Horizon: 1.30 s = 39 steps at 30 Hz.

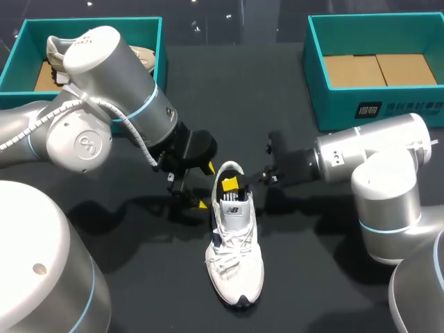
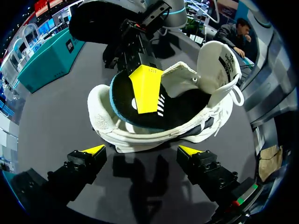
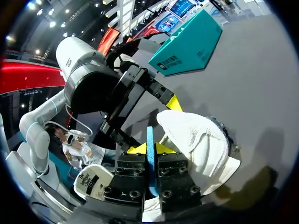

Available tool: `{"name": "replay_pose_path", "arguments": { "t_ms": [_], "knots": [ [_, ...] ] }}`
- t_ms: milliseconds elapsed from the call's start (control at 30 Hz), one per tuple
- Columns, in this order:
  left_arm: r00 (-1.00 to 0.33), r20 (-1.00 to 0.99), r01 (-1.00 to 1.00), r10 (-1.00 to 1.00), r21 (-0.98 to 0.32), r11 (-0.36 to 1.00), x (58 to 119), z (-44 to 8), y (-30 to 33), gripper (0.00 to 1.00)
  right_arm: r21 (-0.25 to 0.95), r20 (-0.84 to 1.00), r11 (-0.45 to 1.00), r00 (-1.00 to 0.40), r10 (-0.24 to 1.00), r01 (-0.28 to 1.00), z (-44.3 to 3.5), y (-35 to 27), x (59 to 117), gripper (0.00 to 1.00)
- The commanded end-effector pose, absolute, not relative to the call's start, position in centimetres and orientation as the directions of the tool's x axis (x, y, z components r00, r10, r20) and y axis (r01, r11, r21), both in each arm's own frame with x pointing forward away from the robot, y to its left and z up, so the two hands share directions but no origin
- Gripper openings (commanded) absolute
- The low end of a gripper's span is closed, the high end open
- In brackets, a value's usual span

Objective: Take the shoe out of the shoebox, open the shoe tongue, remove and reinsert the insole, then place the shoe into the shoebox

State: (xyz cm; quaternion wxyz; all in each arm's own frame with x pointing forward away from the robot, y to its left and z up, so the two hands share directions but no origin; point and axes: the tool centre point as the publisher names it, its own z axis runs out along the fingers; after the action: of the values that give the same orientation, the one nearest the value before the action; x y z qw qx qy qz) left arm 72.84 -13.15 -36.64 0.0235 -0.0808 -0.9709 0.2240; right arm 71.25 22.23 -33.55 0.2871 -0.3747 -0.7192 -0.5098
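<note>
Two teal boxes sit at the far edge of the dark table [image 1: 312, 270]: the far-left shoebox [image 1: 150, 31] has a second shoe [image 1: 55, 47] lying in it, and the far-right shoebox [image 1: 374, 105] shows only its cardboard floor. Near the middle of the table, well apart from both boxes, the white shoe [image 1: 234, 267] rests on its sole with the toe at the near end and the heel at the far end. Its tongue [image 2: 218, 60] stands up, away from the opening. The right gripper [image 3: 150, 148] reaches in from the right over the heel. Its yellow-tipped fingers are pressed onto the heel end of the insole [image 2: 122, 100], black with a teal edge, one finger on each face. That end is raised above the heel collar, while the rest lies inside the shoe. The left gripper [image 2: 141, 150] sits just left of the heel, low over the table, its fingers spread wide and touching nothing.
</note>
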Motion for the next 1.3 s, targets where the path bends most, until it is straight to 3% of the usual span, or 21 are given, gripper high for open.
{"name": "replay_pose_path", "arguments": {
  "t_ms": [33,200,400,433,467,500,800,1100,1167,1200,1300],
  "knots": [
    [-0.986,0.009,0.148,0.169,-0.439,0.886,72.9,-36.8,-13.2,1.00,0.492,0.806,0.211,-0.533,0.257,0.845,-34.5,23.2,70.4,0.00],
    [-0.986,0.009,0.148,0.169,-0.439,0.886,72.9,-36.8,-13.2,1.00,0.434,0.824,0.226,-0.486,0.293,0.872,-35.0,23.4,68.9,0.00],
    [-0.986,0.009,0.148,0.169,-0.439,0.886,72.9,-36.8,-13.2,1.00,0.450,0.814,0.214,-0.496,0.301,0.867,-34.3,23.0,68.6,0.00],
    [-0.986,0.009,0.148,0.169,-0.439,0.886,72.9,-36.8,-13.2,1.00,0.459,0.808,0.207,-0.503,0.308,0.864,-34.1,22.9,68.7,0.13],
    [-0.986,0.009,0.148,0.169,-0.439,0.886,72.9,-36.8,-13.2,1.00,0.470,0.803,0.206,-0.513,0.304,0.858,-33.9,22.9,68.8,0.42],
    [-0.986,0.009,0.148,0.169,-0.439,0.886,72.9,-36.8,-13.2,1.00,0.481,0.796,0.204,-0.522,0.305,0.853,-33.6,22.8,68.9,0.47],
    [-0.986,0.009,0.148,0.169,-0.439,0.886,72.9,-36.8,-13.2,1.00,0.553,0.737,0.201,-0.587,0.334,0.809,-31.6,22.0,70.2,0.53],
    [-0.986,0.009,0.148,0.169,-0.439,0.886,72.9,-36.8,-13.2,1.00,0.563,0.736,0.186,-0.591,0.331,0.805,-32.1,21.3,71.6,0.46],
    [-0.986,0.009,0.148,0.169,-0.439,0.886,72.9,-36.8,-13.2,1.00,0.561,0.739,0.175,-0.585,0.334,0.809,-32.4,21.3,71.8,0.34],
    [-0.986,0.009,0.148,0.169,-0.439,0.886,72.9,-36.8,-13.2,1.00,0.555,0.741,0.175,-0.579,0.340,0.813,-32.6,21.3,71.9,0.04],
    [-0.986,0.009,0.148,0.169,-0.439,0.886,72.9,-36.8,-13.2,1.00,0.535,0.749,0.188,-0.565,0.345,0.824,-33.0,21.5,72.0,0.00]
  ]
}}
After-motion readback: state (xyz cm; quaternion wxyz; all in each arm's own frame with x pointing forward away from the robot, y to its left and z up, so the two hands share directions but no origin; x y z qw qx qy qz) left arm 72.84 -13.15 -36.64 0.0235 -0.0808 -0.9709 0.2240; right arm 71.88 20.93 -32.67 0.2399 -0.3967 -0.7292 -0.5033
